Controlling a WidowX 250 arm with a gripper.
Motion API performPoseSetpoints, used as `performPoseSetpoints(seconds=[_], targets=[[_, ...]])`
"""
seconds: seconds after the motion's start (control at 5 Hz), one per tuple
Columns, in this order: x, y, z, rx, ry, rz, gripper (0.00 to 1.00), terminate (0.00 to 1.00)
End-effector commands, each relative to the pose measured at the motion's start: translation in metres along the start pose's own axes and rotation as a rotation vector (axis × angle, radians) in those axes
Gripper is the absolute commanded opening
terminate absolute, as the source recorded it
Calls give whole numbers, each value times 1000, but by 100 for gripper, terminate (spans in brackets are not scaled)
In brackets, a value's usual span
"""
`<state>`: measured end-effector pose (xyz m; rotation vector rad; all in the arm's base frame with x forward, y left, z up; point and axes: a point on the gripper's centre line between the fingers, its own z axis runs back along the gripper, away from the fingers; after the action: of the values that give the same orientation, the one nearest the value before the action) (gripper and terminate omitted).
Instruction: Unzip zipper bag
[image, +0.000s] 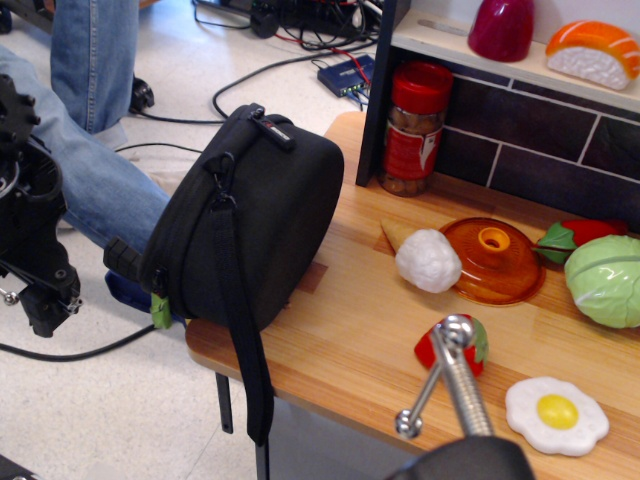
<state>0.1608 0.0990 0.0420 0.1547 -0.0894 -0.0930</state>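
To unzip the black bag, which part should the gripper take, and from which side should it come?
Grip the small green zipper tab, which sticks out at the lower left edge of the zipper bag. Probably approach from the left, off the table's edge: the tab hangs free there over the floor, while the strap lies just to its right.

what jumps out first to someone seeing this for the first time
The big black zipper bag dominates, standing on the wooden table's left edge with its strap hanging over the side and a small green zipper tab low on its left. Right of it lie bright toy foods: a fried egg, a green cabbage and an orange lid.
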Motion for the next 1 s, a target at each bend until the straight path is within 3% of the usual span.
performPoseSetpoints(seconds=[0.0, 0.2, 0.4, 0.6, 0.8], targets=[[0, 0, 0, 0, 0, 0, 100, 0], [6, -13, 18, -52, -21, -16, 100, 0], [9, -28, 22, -76, -20, -52, 100, 0], [14, -48, 16, -90, -49, -74, 100, 0], [27, -61, 5, -105, -38, -64, 100, 0]])
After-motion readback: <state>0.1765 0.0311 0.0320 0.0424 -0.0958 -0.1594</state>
